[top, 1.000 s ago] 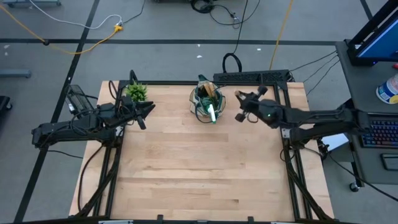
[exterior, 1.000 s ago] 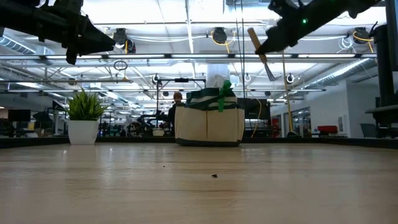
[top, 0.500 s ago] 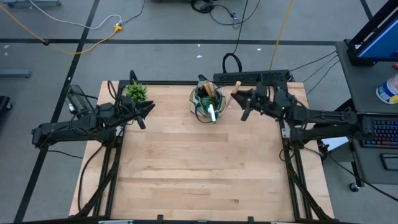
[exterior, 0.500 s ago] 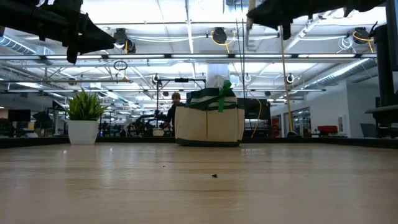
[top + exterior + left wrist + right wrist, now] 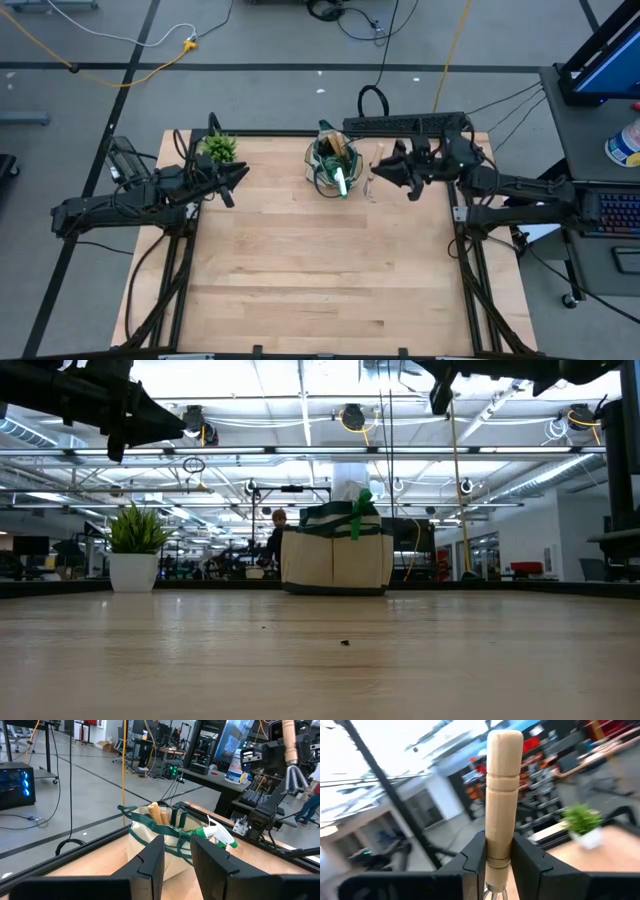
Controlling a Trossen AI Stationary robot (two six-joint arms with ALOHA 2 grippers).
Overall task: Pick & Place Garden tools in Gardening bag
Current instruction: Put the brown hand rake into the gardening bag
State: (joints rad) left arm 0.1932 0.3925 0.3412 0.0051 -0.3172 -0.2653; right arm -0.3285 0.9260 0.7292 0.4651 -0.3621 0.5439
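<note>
The beige gardening bag [image 5: 333, 164] with dark green trim stands at the table's far middle. Wooden handles [image 5: 159, 813] and the green spray bottle [image 5: 214, 831] stick out of its top. My right gripper [image 5: 385, 172] is high above the table, just right of the bag, shut on a wooden-handled hand rake [image 5: 374, 166]. My left gripper [image 5: 238, 178] hovers left of the bag beside the potted plant [image 5: 218, 148], its fingers [image 5: 150, 865] a narrow gap apart and empty. My right gripper pinches the rake's wooden handle [image 5: 498, 851] between its two fingers, low on the handle near the metal end. The fingers come level from the table's right and lie across the handle. The rake is lifted clear and stands about upright, handle end [image 5: 289, 740] up, tines [image 5: 298, 778] down.
The potted plant [image 5: 134, 550] stands at the far left corner. The bag [image 5: 337, 556] blocks the far middle. A black bar with cables [image 5: 405, 124] runs along the far edge behind my right arm. The near half of the wooden table [image 5: 320, 290] is bare wood.
My right gripper has risen and turned at the wrist while going a little toward the table's near edge and the bag. The rake, which hung slanted below it in the low view, has gone up out of that view and now stands about upright.
</note>
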